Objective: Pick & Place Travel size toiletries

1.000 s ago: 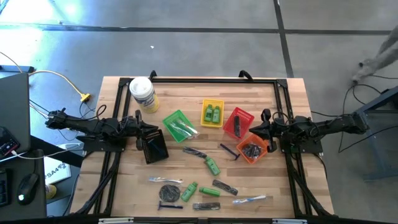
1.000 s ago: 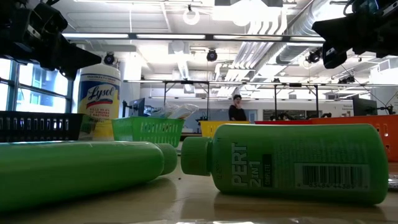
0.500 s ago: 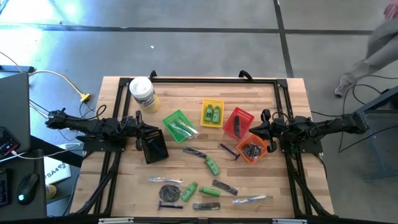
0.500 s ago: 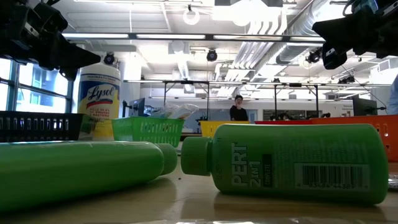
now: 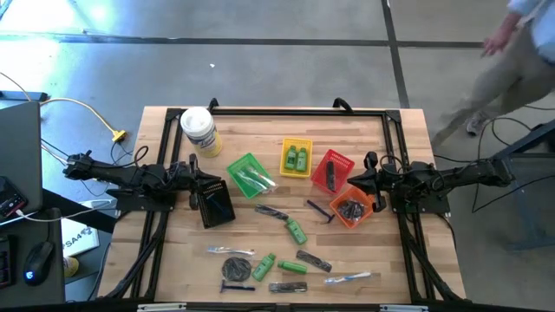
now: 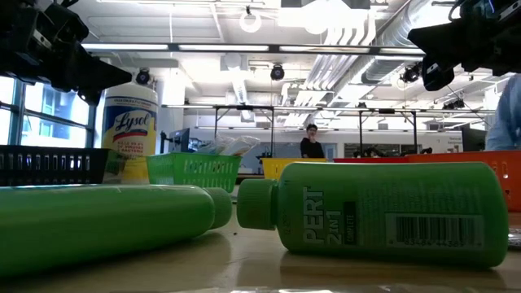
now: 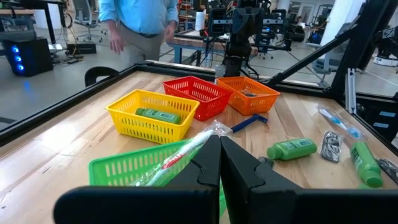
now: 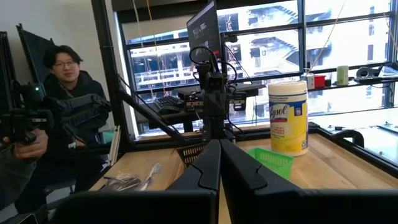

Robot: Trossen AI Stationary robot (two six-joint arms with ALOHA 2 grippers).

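We see the left gripper (image 5: 201, 184) pinched shut, empty, by the black mesh basket (image 5: 215, 206) at the wooden table's (image 5: 260, 130) left edge. The right gripper (image 5: 368, 182) is closed too, holding nothing, beside the orange mesh basket (image 5: 353, 208). Small bright green bottles (image 5: 297, 230), a purple-handled razor (image 5: 319, 211) and clear-wrapped silvery pieces (image 5: 231, 251) lie scattered across the table's near half.

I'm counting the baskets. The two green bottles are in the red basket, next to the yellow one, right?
Not quite. The high view shows the two green bottles in the yellow basket, with the red basket next to it. The red one holds a dark item instead.
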